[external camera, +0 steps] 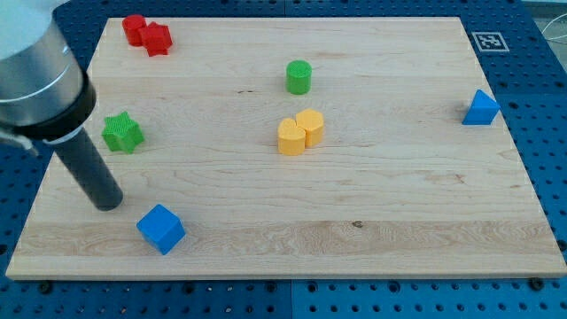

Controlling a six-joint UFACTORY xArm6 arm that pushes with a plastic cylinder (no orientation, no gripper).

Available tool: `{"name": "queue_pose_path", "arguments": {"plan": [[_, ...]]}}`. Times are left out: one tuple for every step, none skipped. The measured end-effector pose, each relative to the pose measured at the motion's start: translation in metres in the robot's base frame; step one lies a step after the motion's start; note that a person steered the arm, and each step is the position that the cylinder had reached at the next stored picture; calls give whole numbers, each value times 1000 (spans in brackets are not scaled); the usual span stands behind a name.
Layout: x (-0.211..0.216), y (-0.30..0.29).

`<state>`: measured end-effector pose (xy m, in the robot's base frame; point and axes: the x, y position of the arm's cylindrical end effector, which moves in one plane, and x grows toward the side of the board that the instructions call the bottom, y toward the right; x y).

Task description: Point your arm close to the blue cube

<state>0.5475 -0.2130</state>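
No brand name, label text or readable writing appears anywhere; the only marking is a black-and-white square fiducial tag (489, 41) fixed just beyond the board's top right corner, and its pattern carries no letters. The work surface is a light wooden board (372, 221) resting on a blue perforated base plate (540, 106). The blue cube (160, 229) sits near the view's bottom left corner of the board, rotated so that one corner faces the view's bottom; its top face is a lighter blue than its two visible side faces, and its edges are crisp. The arm carries no claw, so no open or closed state applies: it ends in a straight dark rod descending from a grey cylindrical housing (35, 71) at the view's upper left. My tip (108, 205) rests on the board just beside the blue cube, up and to the view's left of it, with a narrow strip of bare wood between them. A green star-shaped block (121, 133) lies above the tip. Two red blocks (146, 35) touch each other at the top left. A green cylinder (299, 77) stands near the top centre, two yellow blocks (300, 132) touch at mid-board, and a blue triangular block (481, 108) sits at the right edge.
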Motion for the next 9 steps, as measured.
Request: {"name": "queue_pose_path", "arguments": {"plan": [[24,-7],[42,-7],[67,-7],[71,-3],[70,11],[70,12],[70,28],[70,40],[69,48]]}}
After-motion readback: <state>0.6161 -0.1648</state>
